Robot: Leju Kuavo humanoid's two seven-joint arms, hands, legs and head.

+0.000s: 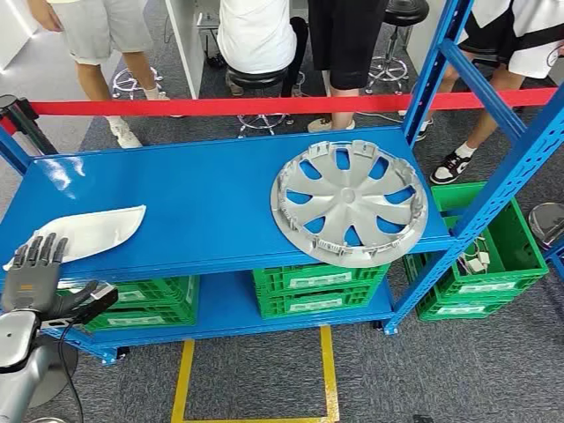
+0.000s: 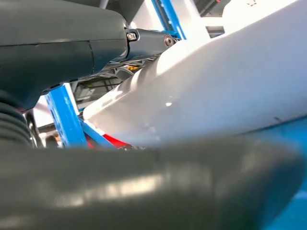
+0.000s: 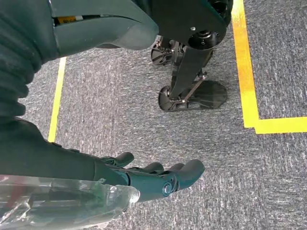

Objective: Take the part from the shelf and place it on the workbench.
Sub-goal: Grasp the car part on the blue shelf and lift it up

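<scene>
Fingers [image 1: 41, 250] of your left hand [image 1: 33, 273] lie over the near end of the white curved part [image 1: 100, 231] on the blue shelf [image 1: 199, 207], thumb under the edge, gripping it. Your right hand [image 3: 152, 177] hangs above the grey carpet [image 3: 145, 100], fingers apart, holding nothing. Nearby on the shelf rests a silver hubcap [image 1: 349, 201].

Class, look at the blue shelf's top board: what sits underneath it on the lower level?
Under the top board, green crates stand on the lower level, one group below the hubcap, another at the left behind the left hand. Their contents are hidden by the board.
</scene>
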